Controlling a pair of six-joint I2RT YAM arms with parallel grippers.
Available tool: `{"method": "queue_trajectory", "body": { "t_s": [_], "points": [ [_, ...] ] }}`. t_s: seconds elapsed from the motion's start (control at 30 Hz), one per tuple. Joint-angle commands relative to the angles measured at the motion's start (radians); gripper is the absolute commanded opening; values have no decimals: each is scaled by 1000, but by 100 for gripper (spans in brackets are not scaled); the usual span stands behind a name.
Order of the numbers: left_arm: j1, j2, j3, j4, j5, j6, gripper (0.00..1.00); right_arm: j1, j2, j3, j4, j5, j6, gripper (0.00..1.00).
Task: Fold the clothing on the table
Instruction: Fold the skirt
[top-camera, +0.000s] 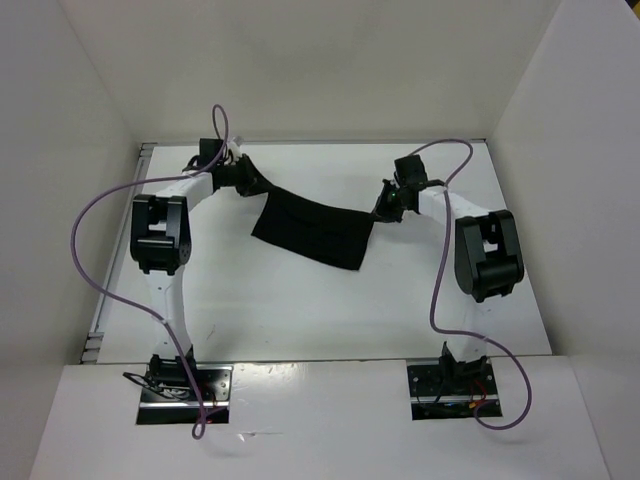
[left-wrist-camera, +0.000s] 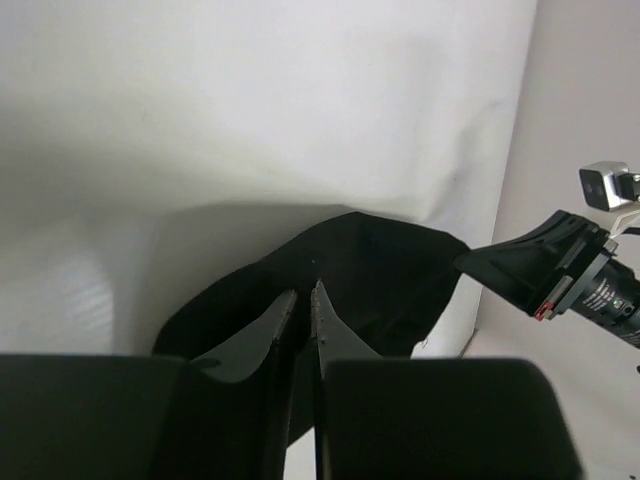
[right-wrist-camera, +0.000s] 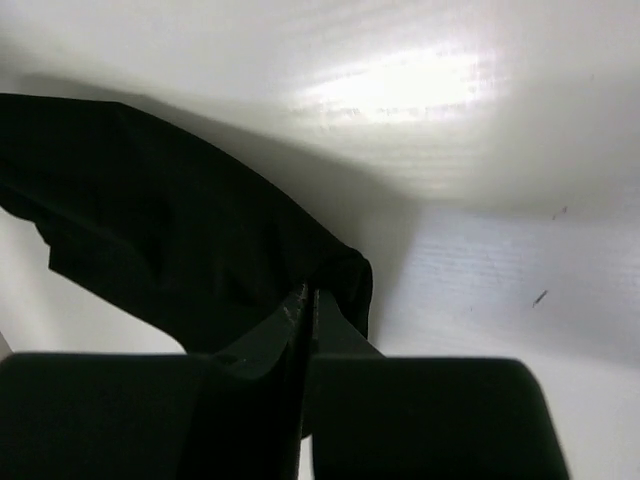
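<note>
Plain black floppy fabric clothing sagged between both arms over flat white table. I noted right gripper pinched shut on corner. I saw left gripper barely parted at opposite corner; grip unconfirmed. Judged light, limp; hold corners.

White table, smooth and flat, bare over most of its area. Thin metal edge runs along the left side, and white walls close in the left, far and right sides. A few small dark specks show on the surface in the right wrist view. Black clothing sits over the far half, about centre, spread left to right, with its near-right corner reaching furthest toward the near side. Its upper edge is lifted. Cannot tell whether the lower edge rests on the table or hangs just above it. White panel covers the near edge, with two metal base plates, left and right, set in cut-outs.
</note>
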Motion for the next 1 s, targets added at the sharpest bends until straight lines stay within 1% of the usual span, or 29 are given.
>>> {"method": "queue_trajectory", "body": {
  "t_s": [0.0, 0.03, 0.07, 0.1, 0.13, 0.17, 0.2, 0.23, 0.27, 0.33, 0.4, 0.43, 0.47, 0.5, 0.53, 0.57, 0.6, 0.63, 0.67, 0.7, 0.73, 0.8, 0.97],
  "points": [
    [-1, 41, 64, 46, 25, -34, 15, 11, 41, 77, 74, 56, -1, 2],
    [-1, 68, 93, 47, 16, -43, 23, 11, 55, 92, 74, 56, -1, 12],
    [-1, 78, 107, 47, 16, -43, 28, 11, 72, 130, 74, 56, -1, 15],
    [-1, 96, 119, 47, 6, -43, 32, 11, 107, 154, 56, 56, -14, 20],
    [-1, 96, 139, 47, 6, -43, 42, 11, 121, 177, 40, 68, -26, 28],
    [-1, 109, 139, 47, 6, -54, 44, 11, 121, 210, 26, 84, -26, 28],
    [-1, 109, 148, 47, -7, -54, 44, 11, 109, 211, 26, 104, -26, 29],
    [9, 109, 149, 56, -7, -54, 45, 20, 86, 211, 26, 154, -26, 33],
    [9, 109, 149, 56, -23, -54, 49, 20, 61, 198, 40, 186, -15, 35],
    [20, 80, 130, 56, -63, -54, 49, 34, -6, 198, 26, 275, -6, 37],
    [20, 22, 77, 56, -72, -45, 49, 61, -34, 218, -39, 321, -6, 37],
    [20, -6, 49, 56, -83, -28, 49, 83, -34, 249, -73, 402, -6, 37],
    [20, -38, 17, 56, -102, -14, 49, 136, -43, 260, -105, 452, -6, 37],
    [11, -107, -14, 28, -160, 1, 49, 164, -43, 269, -157, 492, -6, 36],
    [2, -141, -73, 13, -193, 17, 49, 192, -58, 269, -168, 509, -6, 35],
    [2, -210, -107, 13, -216, 26, 49, 236, -58, 252, -169, 483, -6, 30],
    [2, -241, -139, 13, -242, 35, 49, 255, -69, 228, -156, 463, -6, 27],
    [-12, -268, -167, 13, -242, 44, 45, 268, -69, 227, -156, 432, 14, 23],
    [-12, -311, -205, 1, -242, 64, 33, 279, -51, 215, -156, 365, 24, 17],
    [-24, -324, -206, -9, -242, 73, 24, 290, -39, 215, -138, 334, 34, 8],
    [-41, -333, -216, -9, -224, 87, 15, 290, -11, 192, -126, 302, 46, 5],
    [-60, -333, -217, -29, -213, 116, 0, 299, 21, 183, -100, 236, 46, 2],
    [-81, -229, -198, -26, -188, 126, 0, 319, 136, 215, -80, 175, 46, 0]
  ]
}}
